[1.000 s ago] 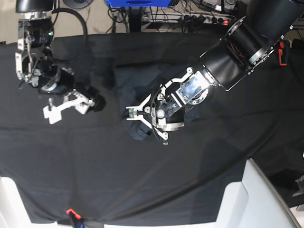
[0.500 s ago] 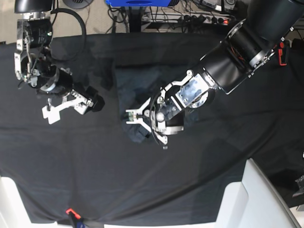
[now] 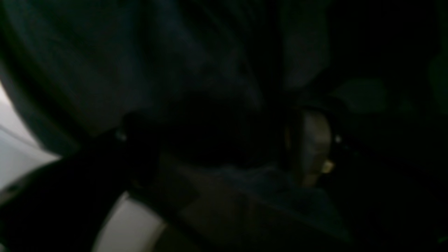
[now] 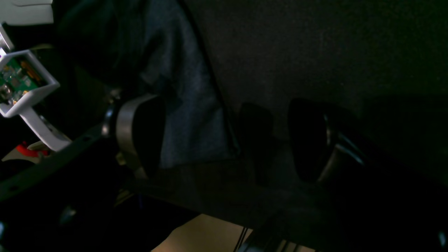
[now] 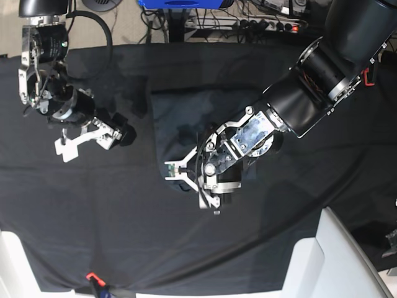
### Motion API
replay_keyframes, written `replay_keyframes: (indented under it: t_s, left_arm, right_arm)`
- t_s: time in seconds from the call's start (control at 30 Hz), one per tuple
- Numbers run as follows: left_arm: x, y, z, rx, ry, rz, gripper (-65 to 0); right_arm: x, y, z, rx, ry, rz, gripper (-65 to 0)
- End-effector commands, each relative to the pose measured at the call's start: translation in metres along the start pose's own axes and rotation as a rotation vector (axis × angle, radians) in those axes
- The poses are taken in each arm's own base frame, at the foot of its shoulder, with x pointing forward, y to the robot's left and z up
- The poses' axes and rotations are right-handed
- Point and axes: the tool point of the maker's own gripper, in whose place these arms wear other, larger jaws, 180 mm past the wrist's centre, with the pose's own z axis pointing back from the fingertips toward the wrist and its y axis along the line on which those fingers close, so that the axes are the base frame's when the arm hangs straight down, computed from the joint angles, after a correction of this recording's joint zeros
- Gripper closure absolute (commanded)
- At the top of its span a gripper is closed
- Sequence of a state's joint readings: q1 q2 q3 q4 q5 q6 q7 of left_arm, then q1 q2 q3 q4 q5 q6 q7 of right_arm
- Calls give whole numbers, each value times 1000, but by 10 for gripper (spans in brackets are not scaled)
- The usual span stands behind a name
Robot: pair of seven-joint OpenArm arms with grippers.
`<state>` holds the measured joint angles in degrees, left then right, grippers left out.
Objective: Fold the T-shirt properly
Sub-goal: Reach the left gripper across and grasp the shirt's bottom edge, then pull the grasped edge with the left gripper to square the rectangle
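Observation:
The dark charcoal T-shirt (image 5: pixel 180 115) lies crumpled at the middle of the black tablecloth (image 5: pixel 93 205). My left gripper (image 5: pixel 186 180) sits at the shirt's front edge, its jaws around a bunched fold. The left wrist view is very dark: one pale finger (image 3: pixel 311 147) shows, with bluish cloth (image 3: pixel 196 59) filling the left gripper (image 3: pixel 224 150). My right gripper (image 5: pixel 127 133) is open and empty, left of the shirt and apart from it. In the right wrist view the shirt's edge (image 4: pixel 182 105) lies by one finger of the right gripper (image 4: pixel 224 140).
White chair-like shapes stand at the front right (image 5: pixel 335 261) and front left (image 5: pixel 12 261). A small red clip (image 5: pixel 92 276) sits on the front table edge. Cables and a power strip (image 5: pixel 267 25) lie behind the table.
My left gripper has moved toward the table's front, and the shirt's bunched front edge has come with it. The right gripper has not moved and stays open.

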<state>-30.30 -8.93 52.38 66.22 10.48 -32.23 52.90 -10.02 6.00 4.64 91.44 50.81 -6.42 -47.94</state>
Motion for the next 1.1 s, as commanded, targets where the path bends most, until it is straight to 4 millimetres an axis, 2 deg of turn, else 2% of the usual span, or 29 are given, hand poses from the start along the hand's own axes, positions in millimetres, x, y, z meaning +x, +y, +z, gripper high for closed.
replay_keyframes:
  t_s: [0.0, 0.03, 0.07, 0.33, 0.47, 0.67, 0.73, 0.87, 0.93, 1.07]
  left_arm:
    - [2, 29, 9, 70, 3, -9, -597]
    - [-1, 33, 10, 88, 15, -20, -642]
    - [-2, 36, 11, 102, 25, -27, -650]
    - [-25, 63, 24, 185, 63, -40, -650]
    - [-45, 63, 32, 207, 108, -43, -650]
    - [-41, 26, 21, 143, 95, -49, -650]
    - [-30, 19, 20, 130, 72, -50, -650]
    - [-24, 18, 21, 131, 60, -48, -650]
    - [-22, 22, 23, 140, 59, -49, -650]
    - [-19, 32, 30, 172, 45, -54, -650]
  right_arm:
    - [12, 7, 3, 23, -33, 14, -509]
    - [12, 7, 3, 23, -33, 14, -509]
    - [12, 7, 3, 23, -33, 14, -509]
    - [11, 6, 4, 19, -24, 17, -509]
    - [10, 6, 4, 20, -22, 19, -509]
    - [8, 9, 2, 27, -17, 18, -509]
    - [7, 10, 2, 27, -16, 19, -509]
    - [4, 8, 2, 28, -9, 17, -509]
    - [-4, 8, 2, 27, 11, 25, -509]
    - [-18, 21, 3, 44, 54, 116, -509]
